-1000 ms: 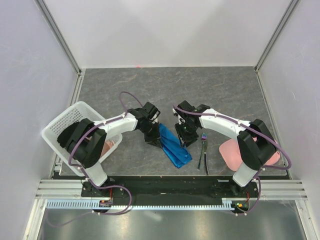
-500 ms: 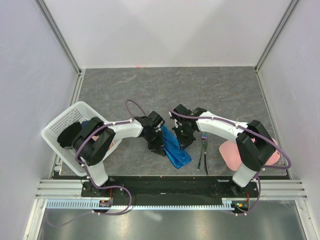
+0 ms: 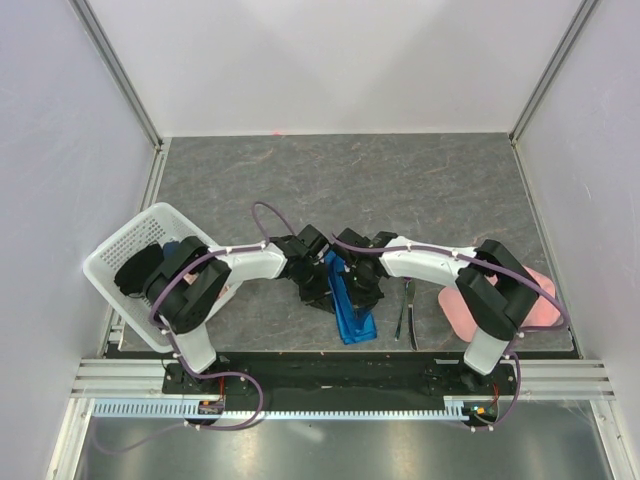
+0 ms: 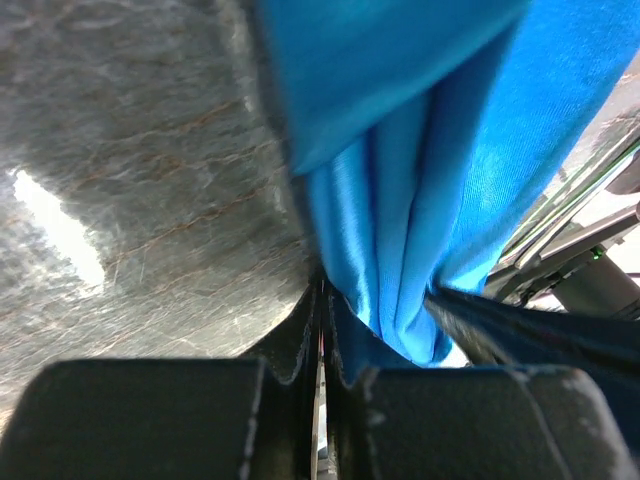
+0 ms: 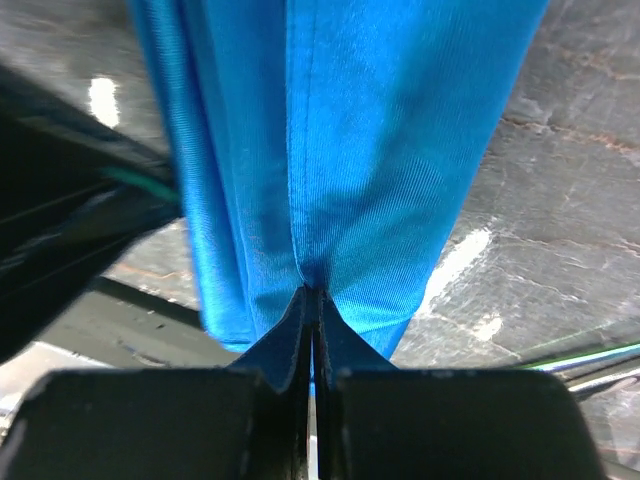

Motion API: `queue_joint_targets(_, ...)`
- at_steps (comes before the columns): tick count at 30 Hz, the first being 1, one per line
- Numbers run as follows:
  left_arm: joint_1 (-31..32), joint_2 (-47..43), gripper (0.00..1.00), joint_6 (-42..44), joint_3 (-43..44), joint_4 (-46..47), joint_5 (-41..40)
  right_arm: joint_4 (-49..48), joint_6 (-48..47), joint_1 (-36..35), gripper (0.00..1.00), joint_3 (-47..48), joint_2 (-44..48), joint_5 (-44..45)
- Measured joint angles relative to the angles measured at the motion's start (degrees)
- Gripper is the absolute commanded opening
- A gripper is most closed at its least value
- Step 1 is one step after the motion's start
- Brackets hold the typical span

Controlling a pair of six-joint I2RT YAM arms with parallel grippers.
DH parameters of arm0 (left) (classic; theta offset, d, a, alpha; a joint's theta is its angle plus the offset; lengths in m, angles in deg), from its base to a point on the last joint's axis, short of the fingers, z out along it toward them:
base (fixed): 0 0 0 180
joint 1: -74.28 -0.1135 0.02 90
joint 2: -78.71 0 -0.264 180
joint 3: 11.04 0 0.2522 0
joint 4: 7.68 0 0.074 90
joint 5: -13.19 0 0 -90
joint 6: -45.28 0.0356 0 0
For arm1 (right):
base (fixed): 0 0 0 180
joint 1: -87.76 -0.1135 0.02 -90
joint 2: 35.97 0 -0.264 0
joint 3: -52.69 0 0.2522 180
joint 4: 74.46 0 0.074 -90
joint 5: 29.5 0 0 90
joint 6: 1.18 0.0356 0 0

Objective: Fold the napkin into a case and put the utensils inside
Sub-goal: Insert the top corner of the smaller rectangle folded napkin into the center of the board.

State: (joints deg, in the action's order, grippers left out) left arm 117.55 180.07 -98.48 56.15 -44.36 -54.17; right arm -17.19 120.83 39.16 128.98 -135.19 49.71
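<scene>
The bright blue napkin (image 3: 347,297) lies bunched into a narrow strip on the grey table between my two grippers. My left gripper (image 3: 322,288) presses in at its left edge, and in the left wrist view the gripper (image 4: 322,300) is shut on a fold of the napkin (image 4: 400,230). My right gripper (image 3: 362,284) holds the right edge. In the right wrist view the gripper (image 5: 313,300) is shut on the napkin (image 5: 360,160) too. The utensils (image 3: 405,312), a slim fork and knife, lie side by side just right of the napkin. Both arms hide part of the cloth from above.
A white perforated basket (image 3: 128,258) stands at the left under the left arm. A pale pink plate (image 3: 458,306) lies at the right, partly under the right arm. The black base rail (image 3: 320,368) runs along the near edge.
Both grippers have moved inward toward each other. The right gripper has shut on the napkin's edge. The napkin has been squeezed from a wider fold into a narrower strip.
</scene>
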Motion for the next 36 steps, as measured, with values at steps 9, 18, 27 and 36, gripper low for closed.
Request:
queue_joint_targets(9,-4.8,-6.9,0.07,0.0,0.5,-3.7,0.8,-3.2,1.9,-0.1,0.02,-3.5,0.3,1.5)
queue_joint_targets(18,-8.1,4.3,0.06,0.0,13.5,0.2,5.5,-6.4,3.7,-0.1,0.03,-5.1,2.0,1.9)
queue_joint_targets(27,-8.1,11.5,0.05,1.6,14.6,-0.5,5.9,-7.0,4.9,-0.1,0.16,-4.7,3.3,2.1)
queue_joint_targets(36,-8.6,11.4,0.05,5.0,14.6,-1.6,5.9,-4.8,4.2,1.2,0.37,3.5,3.8,3.3)
